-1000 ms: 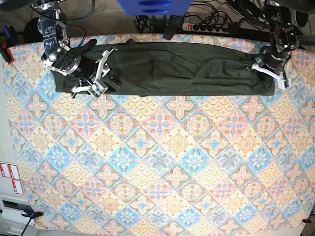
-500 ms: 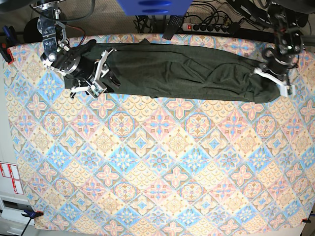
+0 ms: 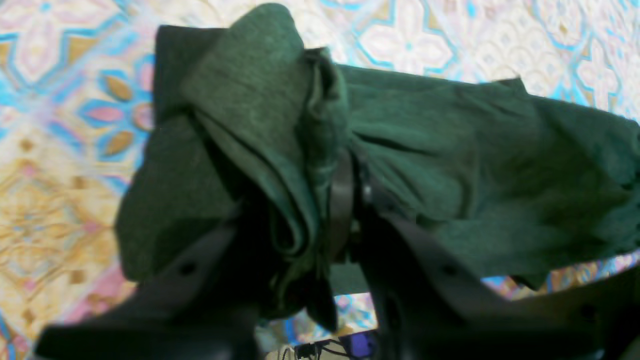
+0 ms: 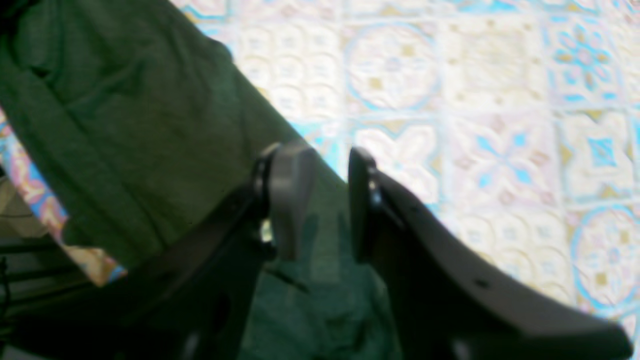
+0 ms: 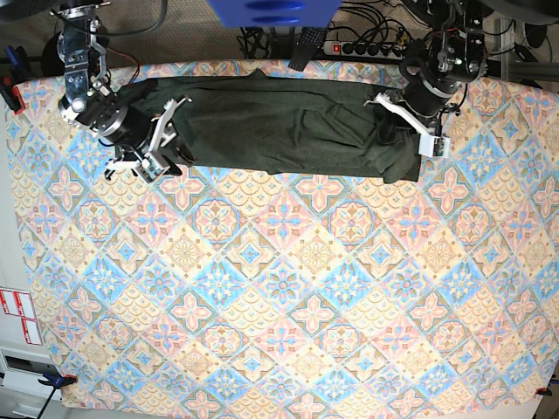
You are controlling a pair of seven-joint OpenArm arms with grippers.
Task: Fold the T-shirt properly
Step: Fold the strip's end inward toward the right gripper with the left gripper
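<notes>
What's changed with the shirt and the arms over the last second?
The left gripper, shut on the T-shirt, carried its end inward along the table's far edge, bunching the cloth and shortening the strip. The right gripper drew back slightly, holding nothing. The patterned tablecloth stayed as it was.

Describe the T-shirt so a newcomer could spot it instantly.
Find the patterned tablecloth of pink, blue and yellow tiles. Along its far edge lies a long dark olive-green band, the T-shirt, stretched between the two arms. It is the only plain, unpatterned cloth there.
</notes>
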